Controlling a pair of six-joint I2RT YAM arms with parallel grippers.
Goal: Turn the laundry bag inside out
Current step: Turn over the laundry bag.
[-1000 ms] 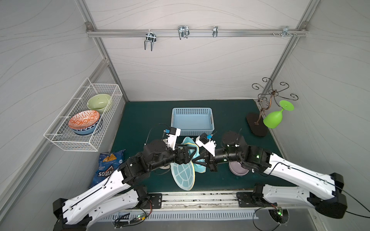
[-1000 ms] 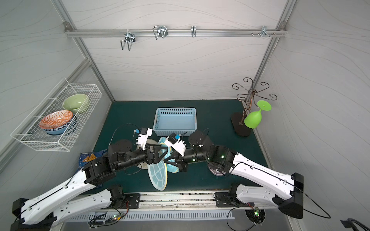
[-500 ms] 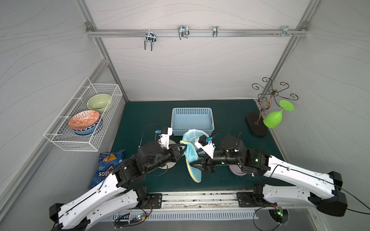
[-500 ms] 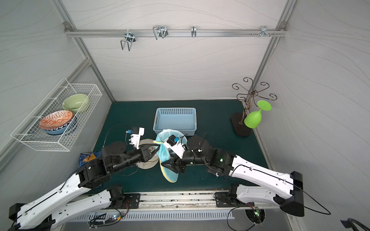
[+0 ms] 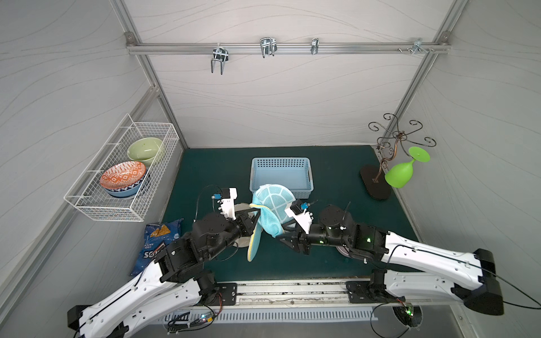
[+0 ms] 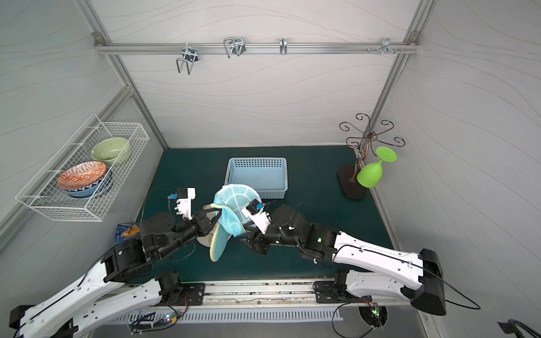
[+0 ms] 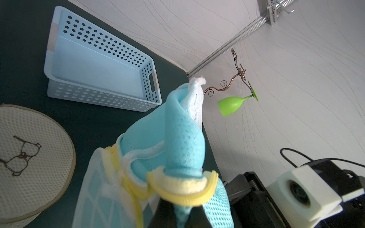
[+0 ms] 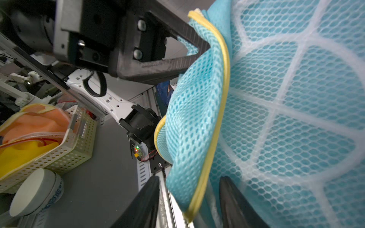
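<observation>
The laundry bag (image 5: 270, 204), pale blue mesh with white netting and a yellow-edged rim, is held up over the middle of the green tabletop (image 5: 336, 175), between the two arms and just in front of the blue basket (image 5: 279, 164). In both top views its rounded, netted side bulges upward and covers part of the basket's near wall, while a long flap with yellow edging (image 5: 252, 245) hangs down toward the tabletop. Whether that flap touches the surface cannot be told. The left tool (image 5: 255, 209) is clamped tight on the bag's yellow rim. In the left wrist view the rim (image 7: 183, 187) bunches right at the dark fingertips, and a roll of blue fabric rises from it. In the right wrist view the same two fingers (image 8: 195, 49) meet on the mesh. The right tool (image 5: 279, 238) sits low on the other side of the bag with its jaws apart. In its wrist view the hanging yellow edge (image 8: 199, 197) falls into the gap between the two fingers without being pinched. A round cream mesh disc (image 7: 29, 148) lies flat on the tabletop under the left arm. A chip bag (image 5: 158, 243) lies at the tabletop's left edge, below a wire rack (image 5: 96, 202) on the wall that holds bowls. A green goblet (image 5: 399, 174) hangs upside down from a curly metal stand (image 5: 389, 146) at the far right.
</observation>
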